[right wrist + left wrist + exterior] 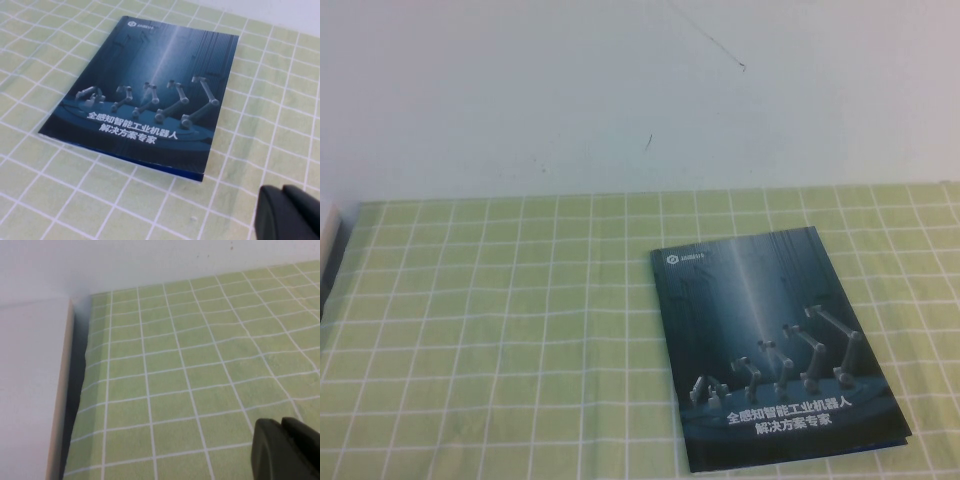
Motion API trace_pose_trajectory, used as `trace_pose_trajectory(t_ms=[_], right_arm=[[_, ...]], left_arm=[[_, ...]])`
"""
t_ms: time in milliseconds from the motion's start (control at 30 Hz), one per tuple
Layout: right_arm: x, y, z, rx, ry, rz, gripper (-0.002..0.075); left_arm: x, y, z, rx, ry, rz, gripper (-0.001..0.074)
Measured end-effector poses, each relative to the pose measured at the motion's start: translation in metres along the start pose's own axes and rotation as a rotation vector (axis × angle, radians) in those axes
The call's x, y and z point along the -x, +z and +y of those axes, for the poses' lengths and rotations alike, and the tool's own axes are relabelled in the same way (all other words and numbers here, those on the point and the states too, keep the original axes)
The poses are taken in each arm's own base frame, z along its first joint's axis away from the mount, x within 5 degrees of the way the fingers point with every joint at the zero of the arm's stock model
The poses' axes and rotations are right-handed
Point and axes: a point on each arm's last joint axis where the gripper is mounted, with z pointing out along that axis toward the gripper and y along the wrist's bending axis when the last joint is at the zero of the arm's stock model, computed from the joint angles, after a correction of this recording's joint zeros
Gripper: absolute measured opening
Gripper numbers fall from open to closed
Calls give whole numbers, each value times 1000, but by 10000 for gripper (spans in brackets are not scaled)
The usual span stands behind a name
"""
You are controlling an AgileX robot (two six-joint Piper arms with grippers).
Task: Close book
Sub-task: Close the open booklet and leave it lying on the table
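High view: book (pixel 775 350) is lying shut, cover up, on green-checked desk (pixel 500 330). Right pincer (pixel 289 212) is hovering nr book's corner; left pincer (pixel 285 450) is hanging well apart from book. Both grips: can't tell.

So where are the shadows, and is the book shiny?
High view: even light, barely any shadow around the book. Left wrist view: dark shadow between white block and cloth, left gripper over cloth. Right wrist view: no glare on the book, right gripper beside it.
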Motion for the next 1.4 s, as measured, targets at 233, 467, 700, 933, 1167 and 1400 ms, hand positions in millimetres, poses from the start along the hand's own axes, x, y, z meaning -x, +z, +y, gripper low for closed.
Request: trace_pose_trajectory(t_ms=[233,467,700,933,1167,1400], right_arm=[[0,0,0,3,3,0,-3],[0,0,0,3,3,0,-3],[0,0,0,3,3,0,-3],[0,0,0,3,3,0,-3],[0,0,0,3,3,0,-3],[0,0,0,3,3,0,-3]], left_arm=[[-1,0,2,15,-52,8,-2],[-1,0,2,15,-55,8,-2],[-1,0,2,14,-40,8,-2],[-1,0,2,12,-39,8,-2],[-1,0,2,12,-37,8,-2],[-1,0,2,12,-37,8,-2]])
